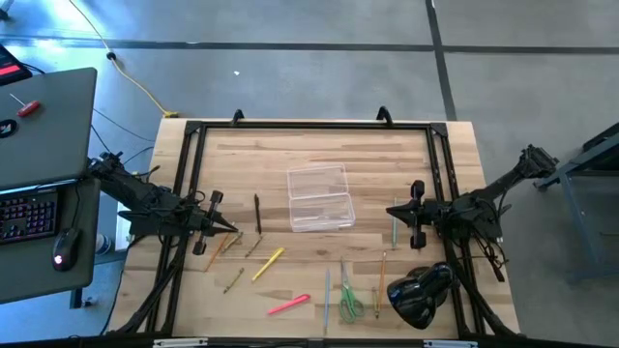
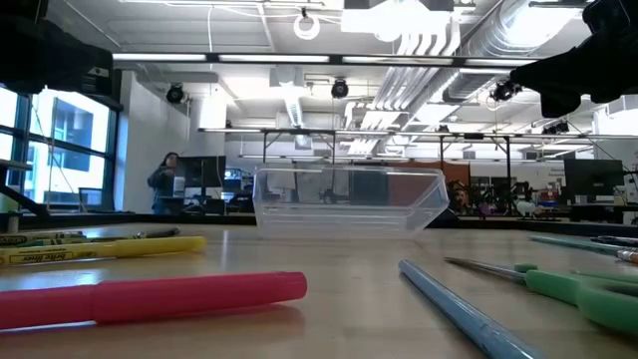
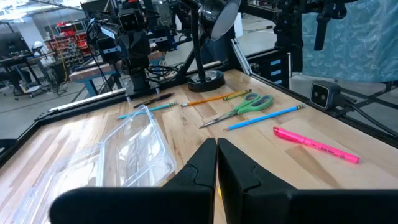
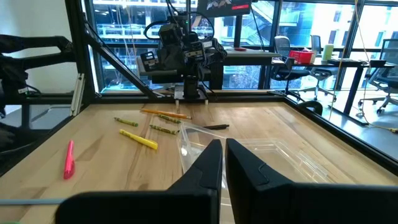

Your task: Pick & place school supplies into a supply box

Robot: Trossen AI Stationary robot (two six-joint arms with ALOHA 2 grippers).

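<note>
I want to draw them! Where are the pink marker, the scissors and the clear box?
pink marker (image 1: pixel 288 305), high view, middle of barrel
scissors (image 3: pixel 244 106), left wrist view, green handles
clear box (image 1: pixel 319 198), high view, rim

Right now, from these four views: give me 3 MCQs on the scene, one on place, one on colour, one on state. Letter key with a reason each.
1. Where is the supply box?
A. mid-table, between the two arms
B. on the grey desk
C. under the black object

2. What colour are the scissors' handles?
A. red
B. green
C. white

3. What state is the left end effector in?
A. wide open
B. shut on the pink pen
C. shut, holding nothing

Key: 1 A, the high view shows the clear box central on the wooden table. 2 B, the left wrist view shows green handles. 3 C, its fingers meet with nothing between them; the pink pen lies on the table.
</note>
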